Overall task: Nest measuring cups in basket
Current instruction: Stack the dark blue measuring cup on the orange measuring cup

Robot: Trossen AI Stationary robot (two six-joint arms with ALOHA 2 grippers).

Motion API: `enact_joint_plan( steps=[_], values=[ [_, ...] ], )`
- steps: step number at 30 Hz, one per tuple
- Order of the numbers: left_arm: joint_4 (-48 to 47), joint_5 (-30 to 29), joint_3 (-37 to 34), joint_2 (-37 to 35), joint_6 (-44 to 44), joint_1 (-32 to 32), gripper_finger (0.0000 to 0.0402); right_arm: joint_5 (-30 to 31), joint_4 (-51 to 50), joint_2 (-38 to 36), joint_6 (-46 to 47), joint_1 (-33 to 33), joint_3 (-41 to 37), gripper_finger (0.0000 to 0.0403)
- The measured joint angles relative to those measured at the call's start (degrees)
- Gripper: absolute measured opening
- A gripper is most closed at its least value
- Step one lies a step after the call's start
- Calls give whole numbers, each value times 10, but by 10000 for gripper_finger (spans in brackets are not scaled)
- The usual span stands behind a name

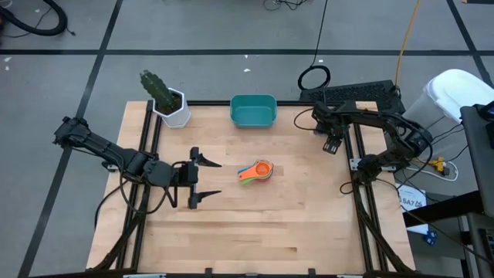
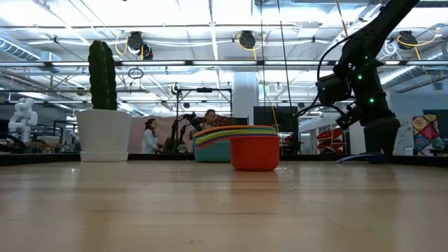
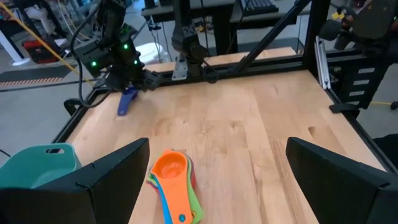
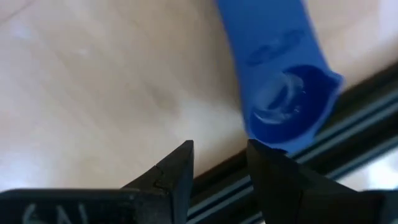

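A nested stack of measuring cups, orange on top with green, yellow and red beneath, sits on its base mid-table and shows close in the low view. My left gripper hovers open just left of the stack, which lies ahead of its fingers in the left wrist view. The teal basket stands at the far edge. A single dark blue cup lies on the wood by the right rail. My right gripper is over it, its fingers a little apart and nothing between them. My right gripper comes down from above at the dark blue cup's bowl. One fingertip stands right at the bowl's rim, and I cannot tell whether it touches. The cup lies on the table beside the black rail.
A white pot with a cactus stands at the far left corner, left of the basket. Black frame rails run along the table's left and right sides. Bare wood lies on the near half of the table. People show far off in the room.
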Motion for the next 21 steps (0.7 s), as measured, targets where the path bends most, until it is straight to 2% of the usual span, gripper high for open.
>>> enact_joint_plan(
  steps=[5,11,16,21],
  values=[
    [14,0,0,0,6,0,379,34,13,-19,28,0,0,141],
    [15,0,0,0,6,0,379,36,63,-48,21,0,1,141],
    [15,0,0,0,1,0,379,-6,86,-47,0,-5,1,141],
    [15,0,0,0,2,0,379,-9,87,-34,-2,-5,1,141]
  ],
)
